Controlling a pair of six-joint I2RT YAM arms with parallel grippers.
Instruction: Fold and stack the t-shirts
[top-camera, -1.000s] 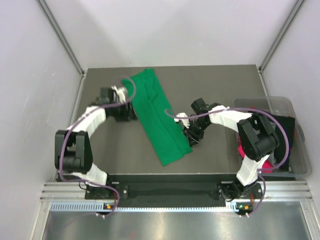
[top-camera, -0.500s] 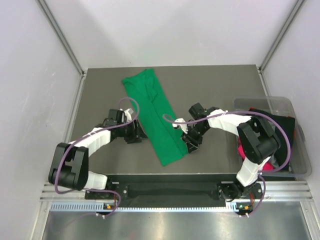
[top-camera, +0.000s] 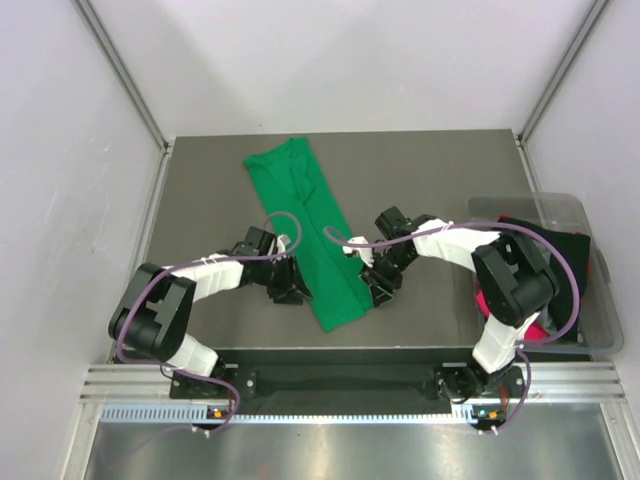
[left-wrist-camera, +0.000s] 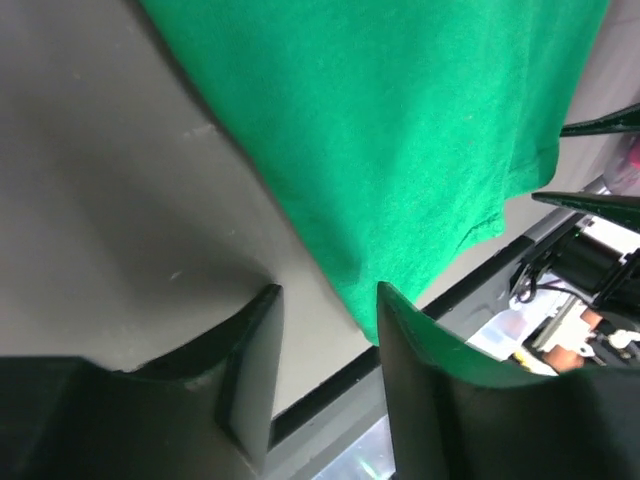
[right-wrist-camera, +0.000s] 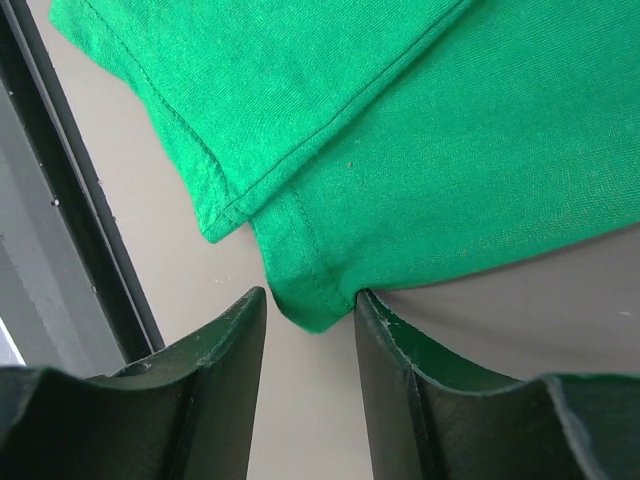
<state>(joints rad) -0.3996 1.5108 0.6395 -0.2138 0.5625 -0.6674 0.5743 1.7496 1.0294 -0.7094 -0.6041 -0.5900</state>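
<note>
One bright green t-shirt (top-camera: 315, 240), folded into a long narrow strip, lies diagonally on the grey table (top-camera: 440, 170). My left gripper (top-camera: 293, 287) sits low at the strip's left edge near its near end. In the left wrist view the left gripper (left-wrist-camera: 325, 300) is open, the green cloth (left-wrist-camera: 400, 130) edge just reaching its right finger (left-wrist-camera: 400, 330). My right gripper (top-camera: 380, 288) is at the strip's right edge, opposite. In the right wrist view the right gripper (right-wrist-camera: 308, 305) stands open and straddles the hemmed corner (right-wrist-camera: 312, 305) of the cloth (right-wrist-camera: 430, 130).
A clear plastic bin (top-camera: 575, 215) stands off the table's right side, holding black cloth (top-camera: 560, 245); magenta-pink cloth (top-camera: 487, 300) shows beside the right arm. The table's black front rail (top-camera: 330, 355) runs just beyond the shirt's near end. Grey walls enclose the table.
My left gripper has travelled from beside the shirt's middle down along its left edge to the near end, its jaws narrowing a little. The right gripper has shifted slightly nearer.
</note>
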